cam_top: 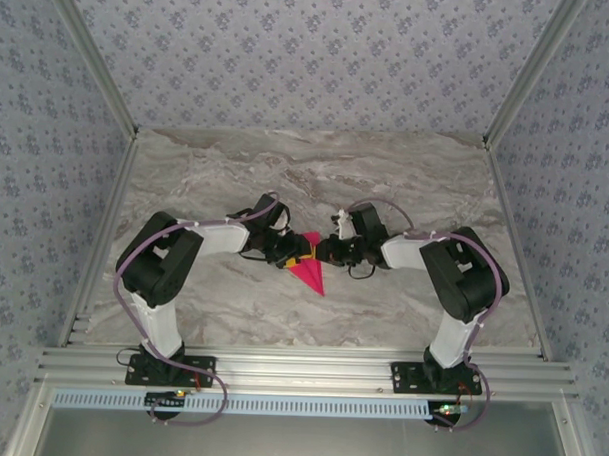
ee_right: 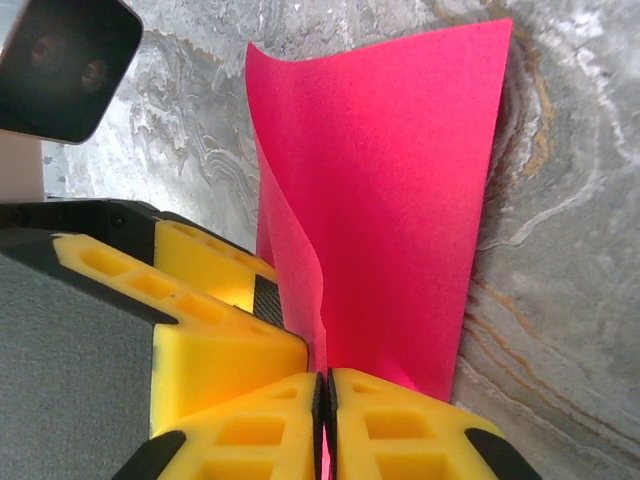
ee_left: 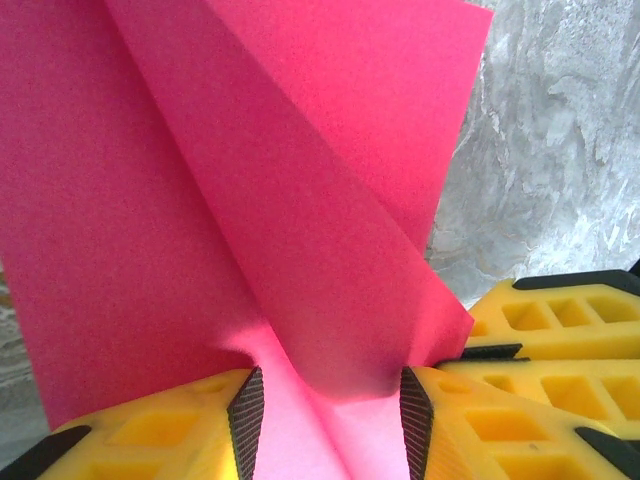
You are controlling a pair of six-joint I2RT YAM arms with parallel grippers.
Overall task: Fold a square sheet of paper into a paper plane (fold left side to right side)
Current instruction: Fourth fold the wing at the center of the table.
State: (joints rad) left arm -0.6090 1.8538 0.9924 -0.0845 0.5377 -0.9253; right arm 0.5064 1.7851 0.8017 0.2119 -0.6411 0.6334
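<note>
**Fold in progress: left side to right side.** The square sheet of paper [cam_top: 310, 271], magenta-pink and already creased to a point that aims back at the aluminium rail [cam_top: 300, 369], lies on the marble [cam_top: 406, 182] just beyond the middle of that rail. The left gripper [ee_left: 330, 400] and right gripper [ee_right: 325, 385] meet nose to nose over the end of the sheet farther from the rail.

Your right jaws are pressed together, with a thin edge of the paper pinched between them. Your left jaws stand part-way apart, astride a raised, curling flap. You cannot tell whether the pads [ee_left: 247, 410] press it.

Judged step: a flap is lifted and not yet laid flat. The next move calls for carrying the pinched edge across, parallel to the rail and toward its right end. You then line it up on the opposite edge and press the crease. Pull gently, since thin paper held at one point may skew or tear.
</note>
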